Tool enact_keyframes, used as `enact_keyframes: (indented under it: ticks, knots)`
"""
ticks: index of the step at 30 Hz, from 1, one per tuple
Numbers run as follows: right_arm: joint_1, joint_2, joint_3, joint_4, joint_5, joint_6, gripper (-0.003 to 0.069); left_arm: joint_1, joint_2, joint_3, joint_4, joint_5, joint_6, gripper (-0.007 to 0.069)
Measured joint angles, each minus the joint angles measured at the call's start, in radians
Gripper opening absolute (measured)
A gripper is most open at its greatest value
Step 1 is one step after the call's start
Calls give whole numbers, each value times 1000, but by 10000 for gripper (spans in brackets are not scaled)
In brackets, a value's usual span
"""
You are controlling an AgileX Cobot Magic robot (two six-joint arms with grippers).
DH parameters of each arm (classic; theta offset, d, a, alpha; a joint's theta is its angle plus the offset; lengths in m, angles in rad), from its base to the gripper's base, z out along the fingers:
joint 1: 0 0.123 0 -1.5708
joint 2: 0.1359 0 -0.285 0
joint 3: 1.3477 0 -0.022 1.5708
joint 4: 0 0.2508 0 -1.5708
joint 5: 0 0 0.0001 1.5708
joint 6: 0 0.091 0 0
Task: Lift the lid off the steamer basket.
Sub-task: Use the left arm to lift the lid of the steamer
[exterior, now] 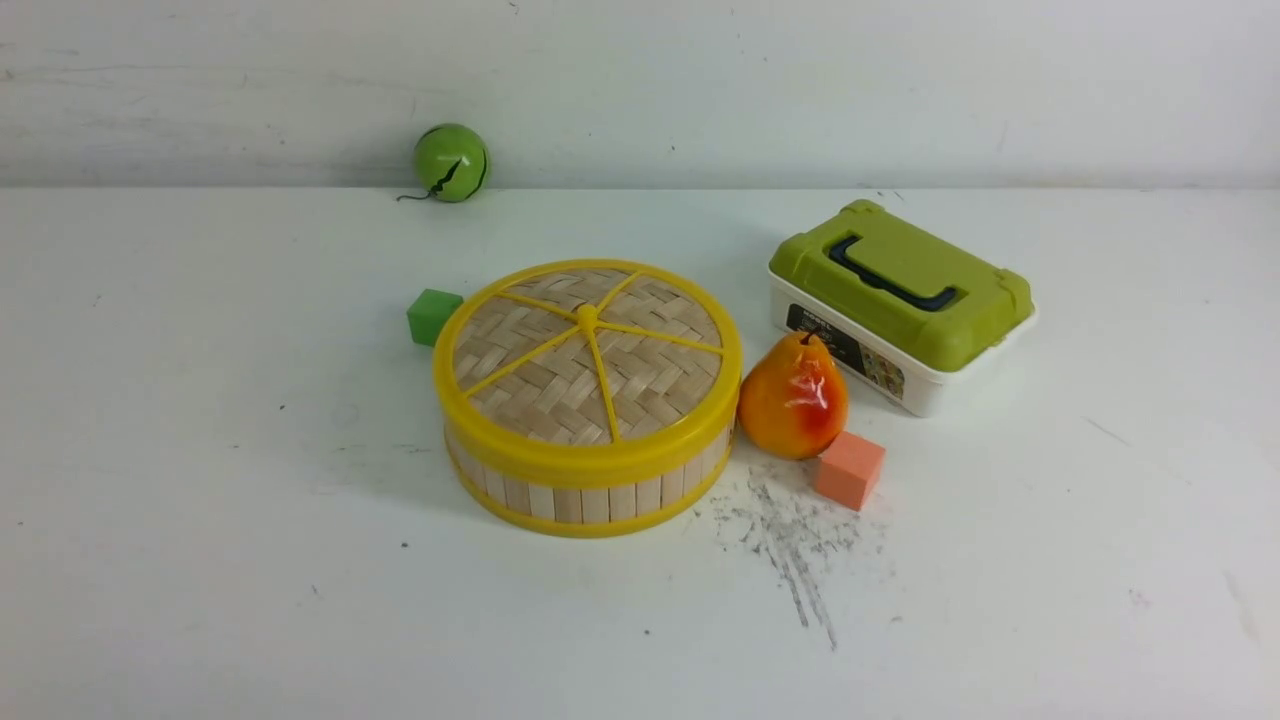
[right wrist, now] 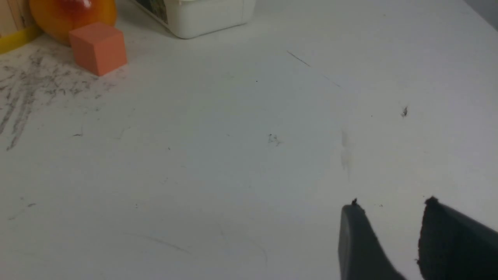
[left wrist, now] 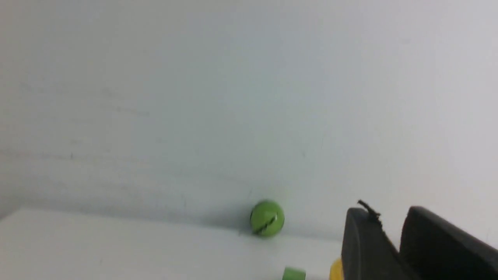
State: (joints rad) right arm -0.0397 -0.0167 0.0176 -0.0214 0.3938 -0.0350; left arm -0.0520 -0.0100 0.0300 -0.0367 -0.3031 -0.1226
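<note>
The lid (exterior: pixel 588 345), woven pale bamboo with a yellow rim, spokes and centre knob, sits flat on the steamer basket (exterior: pixel 590 495) at the table's middle. Neither gripper shows in the front view. In the left wrist view my left gripper (left wrist: pixel 389 212) is held up facing the back wall, its jaws a narrow gap apart and empty; a sliver of the yellow rim (left wrist: pixel 336 270) shows beside it. In the right wrist view my right gripper (right wrist: pixel 391 204) is open and empty over bare table, well to the right of the basket's bottom rim (right wrist: pixel 11 41).
A pear (exterior: pixel 793 397) touches the basket's right side, with an orange cube (exterior: pixel 849 469) in front of it. A white box with green lid (exterior: pixel 900 300) stands behind them. A green cube (exterior: pixel 433 316) sits at the basket's back left. A green ball (exterior: pixel 451 162) lies by the wall.
</note>
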Motion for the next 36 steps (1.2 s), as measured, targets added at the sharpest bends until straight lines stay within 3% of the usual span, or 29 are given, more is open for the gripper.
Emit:
enact_keyframes:
  ticks: [3,7,12,14,20,23,31,36]
  knots:
    - [0,0,0,0,0,0,240,0,0,0,0,-75,-1,147]
    - [0,0,0,0,0,0,240,0,0,0,-1,-173,-92,153]
    - [0,0,0,0,0,0,240,0,0,-8,-1,-231,-338,155]
    - [0,0,0,0,0,0,240,0,0,-32,-1,-181,-357,148]
    - [0,0,0,0,0,0,240,0,62,-363,13,311,-353,-13]
    - [0,0,0,0,0,0,240,0,175,-477,37,457,-327,-13]
    - [0,0,0,0,0,0,240,0,521,-570,166,491,-332,-13]
    - [0,0,0,0,0,0,240,1,733,-630,89,621,-371,-13]
